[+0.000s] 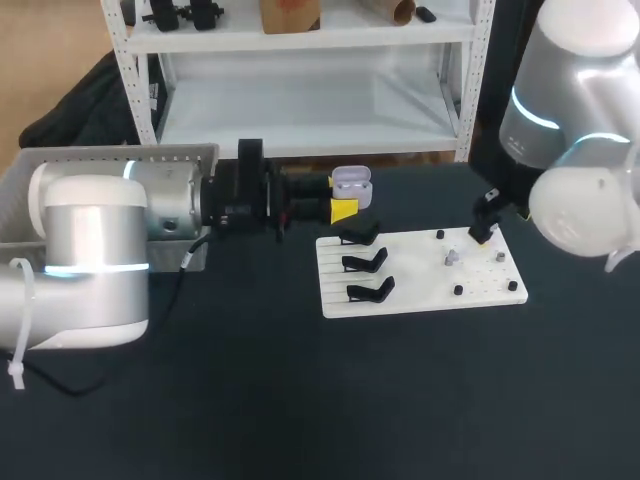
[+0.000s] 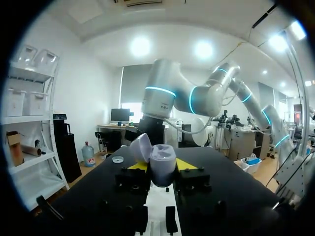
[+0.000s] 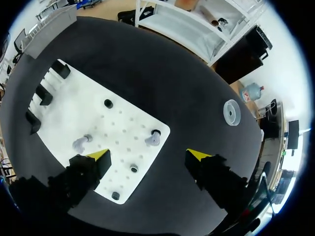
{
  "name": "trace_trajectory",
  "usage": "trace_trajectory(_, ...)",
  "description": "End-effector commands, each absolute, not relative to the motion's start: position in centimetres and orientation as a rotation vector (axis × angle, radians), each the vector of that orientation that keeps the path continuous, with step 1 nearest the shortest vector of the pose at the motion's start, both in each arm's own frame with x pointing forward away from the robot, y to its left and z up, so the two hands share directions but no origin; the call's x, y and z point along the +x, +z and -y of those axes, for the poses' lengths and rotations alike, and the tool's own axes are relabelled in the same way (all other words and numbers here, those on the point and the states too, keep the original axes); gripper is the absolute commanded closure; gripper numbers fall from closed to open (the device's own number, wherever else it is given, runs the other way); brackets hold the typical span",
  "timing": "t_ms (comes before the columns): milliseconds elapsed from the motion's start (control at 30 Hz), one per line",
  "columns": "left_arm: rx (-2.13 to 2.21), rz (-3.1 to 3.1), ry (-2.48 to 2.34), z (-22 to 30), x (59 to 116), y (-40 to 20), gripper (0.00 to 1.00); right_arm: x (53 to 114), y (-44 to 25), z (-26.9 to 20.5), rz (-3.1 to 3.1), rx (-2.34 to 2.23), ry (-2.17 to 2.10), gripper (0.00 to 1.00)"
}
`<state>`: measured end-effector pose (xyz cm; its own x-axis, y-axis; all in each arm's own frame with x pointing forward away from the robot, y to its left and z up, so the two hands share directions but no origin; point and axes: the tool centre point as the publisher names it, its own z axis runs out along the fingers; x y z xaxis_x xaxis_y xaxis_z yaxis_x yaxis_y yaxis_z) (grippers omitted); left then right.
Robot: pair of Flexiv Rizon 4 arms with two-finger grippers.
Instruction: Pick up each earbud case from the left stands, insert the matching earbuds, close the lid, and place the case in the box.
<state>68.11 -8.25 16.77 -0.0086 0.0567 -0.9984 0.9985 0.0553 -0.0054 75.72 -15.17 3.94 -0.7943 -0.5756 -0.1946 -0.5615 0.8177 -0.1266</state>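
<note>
My left gripper point(image 1: 345, 205) is shut on a lavender earbud case point(image 1: 351, 186), held above the table just behind the white board point(image 1: 420, 290). In the left wrist view the case point(image 2: 163, 165) sits between the yellow tips with its lid point(image 2: 140, 147) swung open. Three black stands point(image 1: 365, 262) line the board's left side, with nothing on them. Two pale earbuds point(image 3: 152, 139) point(image 3: 81, 143) rest on pegs on the board point(image 3: 98, 118). My right gripper point(image 3: 148, 156) hangs open above the board's right part, fingers wide apart and holding nothing; it also shows in the head view point(image 1: 485, 226).
A grey box point(image 1: 120, 158) stands at the table's back left, partly hidden by my left arm. Small black pegs point(image 3: 108, 103) dot the board. A clear ring point(image 3: 231, 112) lies on the dark tabletop beyond the board.
</note>
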Motion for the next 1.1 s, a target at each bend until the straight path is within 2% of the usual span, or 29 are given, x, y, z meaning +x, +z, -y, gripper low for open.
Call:
trace_trajectory(33, 1.204, -1.28, -1.145, 8.3, 68.1, 16.7, 1.0, 76.4, 3.6, 14.8, -2.799, -0.89, -0.111, 0.0)
trace_trajectory(100, 1.204, -1.28, -1.145, 8.3, 68.1, 16.7, 1.0, 76.5, 3.5, 14.8, -2.799, -0.885, -0.118, 0.0)
trace_trajectory(167, 1.204, -1.28, -1.145, 8.3, 68.1, 16.7, 1.0, 76.6, 3.5, 15.0, -2.799, -0.879, -0.12, 0.08)
trace_trajectory(233, 1.204, -1.28, -1.145, 8.3, 68.1, 16.7, 1.0, 76.7, 3.3, 15.2, -2.806, -0.862, -0.131, 0.33)
trace_trajectory(333, 1.204, -1.28, -1.145, 8.3, 68.1, 16.7, 1.0, 77.0, 3.2, 15.3, -2.809, -0.844, -0.143, 0.51)
trace_trajectory(567, 1.204, -1.28, -1.145, 8.3, 68.1, 16.7, 1.0, 77.2, 2.6, 15.1, -2.815, -0.847, -0.14, 0.51)
trace_trajectory(733, 1.204, -1.28, -1.145, 8.3, 68.1, 16.7, 1.0, 77.2, 2.5, 15.1, -2.82, -0.842, -0.137, 0.46)
trace_trajectory(967, 1.204, -1.28, -1.145, 8.3, 68.1, 16.7, 1.0, 77.3, 2.4, 15.1, -2.823, -0.806, -0.137, 0.47)
trace_trajectory(1000, 1.204, -1.28, -1.145, 8.3, 68.1, 16.7, 1.0, 77.3, 2.3, 15.0, -2.823, -0.799, -0.136, 0.5)
trace_trajectory(1100, 1.204, -1.28, -1.145, 8.3, 68.1, 16.7, 1.0, 77.4, 2.2, 14.9, -2.824, -0.761, -0.138, 0.51)
